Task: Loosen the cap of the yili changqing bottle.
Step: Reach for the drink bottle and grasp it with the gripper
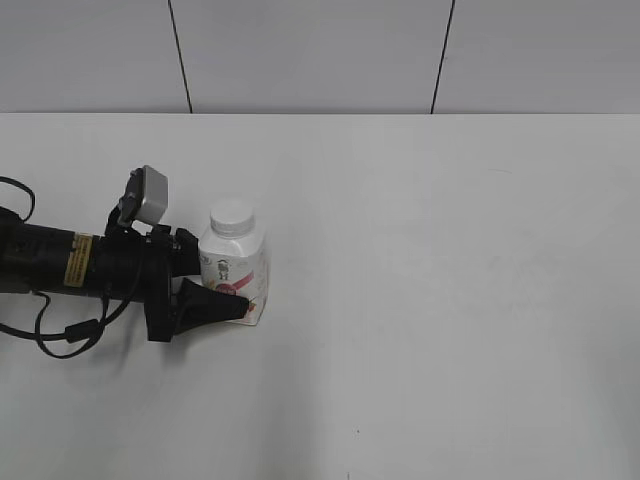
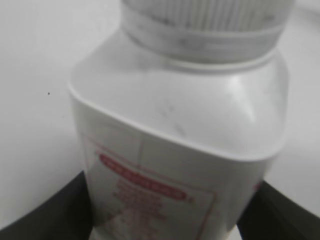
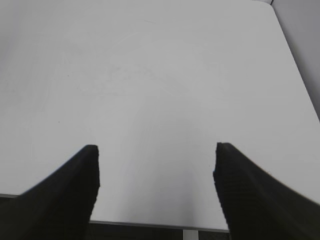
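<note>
White tabletop point(image 1: 420, 300) fills most of the exterior view, with a pale panelled wall point(image 1: 310, 55) behind it. On the left part of it stands the bottle point(image 1: 234, 268), upright, its cap point(image 1: 232, 216) on the neck. The left arm reaches in low from the left edge, and the left pincer point(image 1: 232, 290) has its black fingers point(image 1: 212, 303) on either side of the bottle's lower body; the near finger lies across the label, clasping the bottle around its base.

From the left wrist view the bottle point(image 2: 175, 140) fills the picture: rounded shoulders, the ribbed cap point(image 2: 205, 20) at the top edge, a red-lined label lower down, too blurred to read. Dark fingers point(image 2: 55, 215) show at both bottom corners, tight against the bottle's sides.

The right pincer point(image 3: 156, 195) appears only in its own wrist view, spread wide with nothing between its fingers point(image 3: 70, 195), over bare tabletop point(image 3: 155, 90) near the near edge.
</note>
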Action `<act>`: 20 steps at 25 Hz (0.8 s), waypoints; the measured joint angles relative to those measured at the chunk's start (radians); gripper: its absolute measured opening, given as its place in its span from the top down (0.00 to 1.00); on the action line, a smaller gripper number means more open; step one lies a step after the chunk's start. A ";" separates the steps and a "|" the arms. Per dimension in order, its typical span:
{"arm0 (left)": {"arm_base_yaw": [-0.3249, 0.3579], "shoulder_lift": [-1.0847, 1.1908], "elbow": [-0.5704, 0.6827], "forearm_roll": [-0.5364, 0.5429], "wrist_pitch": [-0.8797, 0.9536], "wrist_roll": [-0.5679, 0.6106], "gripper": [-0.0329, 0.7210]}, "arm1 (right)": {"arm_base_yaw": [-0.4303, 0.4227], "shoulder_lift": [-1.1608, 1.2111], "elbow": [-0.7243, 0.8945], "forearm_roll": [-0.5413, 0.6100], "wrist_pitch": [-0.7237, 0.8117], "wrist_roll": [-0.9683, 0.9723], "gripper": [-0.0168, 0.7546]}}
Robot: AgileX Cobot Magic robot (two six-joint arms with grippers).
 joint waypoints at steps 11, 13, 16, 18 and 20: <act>0.000 0.000 0.000 0.004 -0.001 0.012 0.30 | 0.000 0.000 0.000 0.000 0.000 0.000 0.24; 0.000 0.000 0.000 0.004 -0.001 0.012 0.30 | 0.000 0.000 0.000 0.000 0.000 0.000 0.24; 0.000 0.000 0.000 0.010 -0.002 0.012 0.30 | 0.000 0.000 0.000 0.000 0.000 0.000 0.24; 0.000 0.000 0.000 0.017 -0.008 0.012 0.30 | 0.000 0.000 0.000 0.000 0.000 0.000 0.24; 0.000 0.000 0.000 0.021 -0.018 0.019 0.30 | 0.000 0.000 0.000 0.000 0.000 0.000 0.24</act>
